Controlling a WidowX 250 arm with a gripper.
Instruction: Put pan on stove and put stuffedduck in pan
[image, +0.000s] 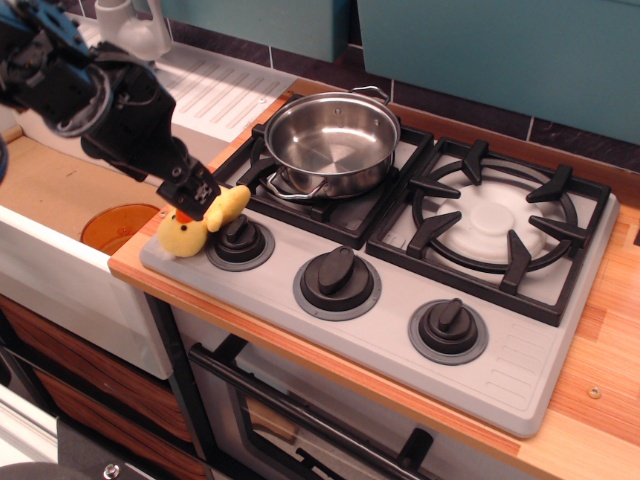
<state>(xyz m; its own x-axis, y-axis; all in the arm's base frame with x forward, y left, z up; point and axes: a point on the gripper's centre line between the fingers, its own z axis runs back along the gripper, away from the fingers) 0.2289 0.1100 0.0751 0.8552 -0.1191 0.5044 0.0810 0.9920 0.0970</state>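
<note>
We take the stove (385, 335) as our landmark. The pan (331, 142) sits on its rear left burner grate, upright, bowl bare and shiny, one loop handle toward the knobs and the other toward the back wall.

The stuffedduck (200, 222) lies on the stove's front left corner, just left of the leftmost knob (240, 240) and touching it or nearly so. Its yellow body runs from the corner edge up toward the pan's grate.

The gripper (192, 193) comes in from the left of the stove, over the sink side, its dark arm slanting down to the duck. The claw tip rests right on top of the duck's middle, covering part of it; yellow shows both below and to the right of the tip. We see black fingers against the plush, yet we cannot tell whether they stand apart or have closed on it.

The duck lies well short of the pan.
</note>
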